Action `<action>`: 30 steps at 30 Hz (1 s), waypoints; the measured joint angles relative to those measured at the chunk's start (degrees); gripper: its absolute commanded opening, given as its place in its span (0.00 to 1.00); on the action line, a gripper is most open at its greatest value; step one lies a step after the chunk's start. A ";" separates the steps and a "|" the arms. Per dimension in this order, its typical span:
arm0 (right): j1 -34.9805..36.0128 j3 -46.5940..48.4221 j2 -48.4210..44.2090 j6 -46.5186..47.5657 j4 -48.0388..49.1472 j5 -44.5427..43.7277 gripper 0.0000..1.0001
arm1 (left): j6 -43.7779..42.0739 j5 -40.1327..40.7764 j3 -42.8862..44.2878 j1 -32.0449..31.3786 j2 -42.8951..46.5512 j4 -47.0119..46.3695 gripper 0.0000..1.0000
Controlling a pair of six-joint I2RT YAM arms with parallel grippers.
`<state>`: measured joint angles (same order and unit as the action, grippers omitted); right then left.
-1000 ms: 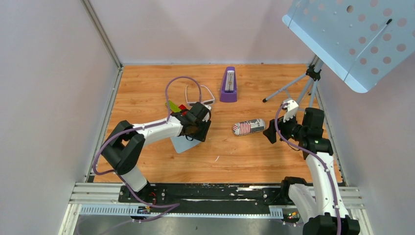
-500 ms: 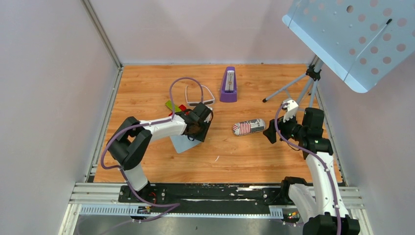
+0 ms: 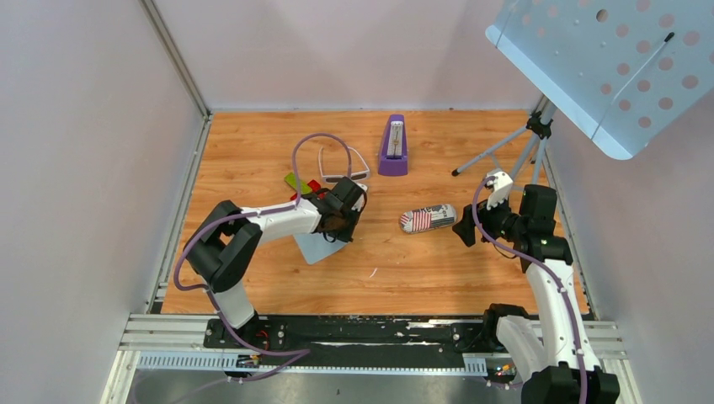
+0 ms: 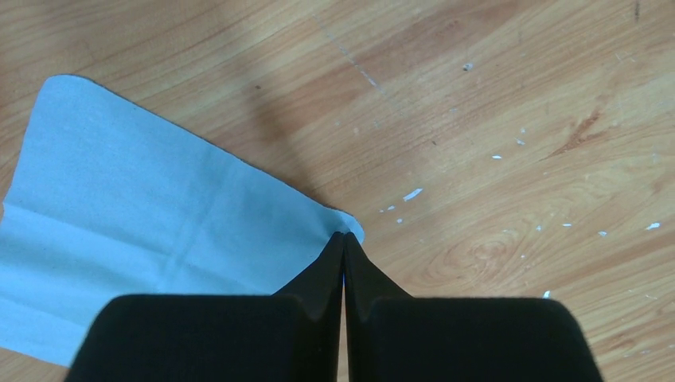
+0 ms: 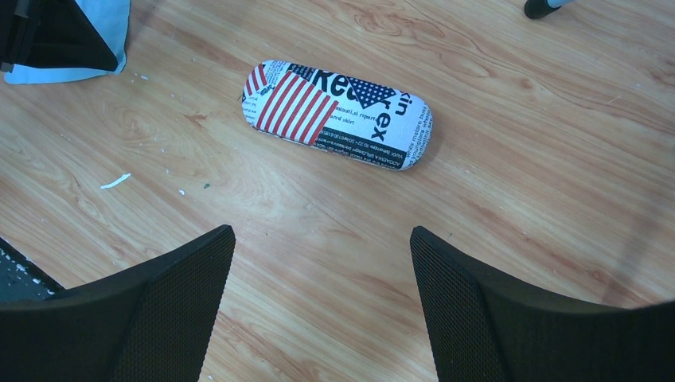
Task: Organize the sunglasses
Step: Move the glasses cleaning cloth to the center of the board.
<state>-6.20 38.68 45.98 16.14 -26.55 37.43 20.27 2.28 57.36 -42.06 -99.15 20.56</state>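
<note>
1. Hard to make out: green + red bits (image 3: 300, 182) left of centre in top view, half covered by the left arm, no ID possible.
2. Cut off: light blue cloth (image 4: 135, 231) runs off the left edge of the left wrist view; only a corner seen at upper left of the right wrist view.
3. Container: stars-and-stripes case (image 5: 338, 114), oblong, lid closed, lying flat on the wood table (image 3: 421, 278) at upper centre of the right wrist view. Contents not visible.
4. Sunglasses (image 3: 343, 164): upper centre-left of top view, on the table just beyond the left gripper, left of the purple metronome (image 3: 392, 147), well apart from the case. Slim white frame, thin white arms; lens tint too small to judge.
5. Left gripper (image 4: 344, 239): fingers pressed tight together, tips at the cloth's corner; pinching cloth or not, cannot tell.
6. Right gripper (image 5: 322, 239): spread wide, holding nothing, pointed at the case, not touching it.
</note>
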 measured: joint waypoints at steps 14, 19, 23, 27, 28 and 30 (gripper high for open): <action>0.00 0.00 0.42 0.00 0.00 -0.11 0.86 | -0.79 -5.77 -0.61 -8.50 0.46 -1.79 0.00; 0.00 0.00 0.42 0.02 0.00 -0.46 0.86 | -0.42 -7.34 -0.59 -13.75 1.03 -1.03 0.00; 0.00 0.00 0.42 0.09 0.00 -1.01 0.87 | 0.68 -8.20 -0.59 -17.75 1.07 -0.76 0.00; 0.00 0.00 0.42 0.20 0.00 -1.53 0.87 | 2.05 -8.63 -0.59 -20.83 1.07 -0.79 0.15; 0.00 0.00 0.42 0.20 0.00 -1.55 0.87 | 2.36 -8.72 -0.57 -21.33 1.07 -0.76 0.26; 0.00 0.00 0.42 0.20 0.00 -1.57 0.87 | 2.71 -8.85 -0.09 -21.75 1.07 0.04 0.40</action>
<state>-6.20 38.68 46.39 16.34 -26.55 35.86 22.98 -6.57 57.28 -63.81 -98.08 20.60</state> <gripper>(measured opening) 0.864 0.226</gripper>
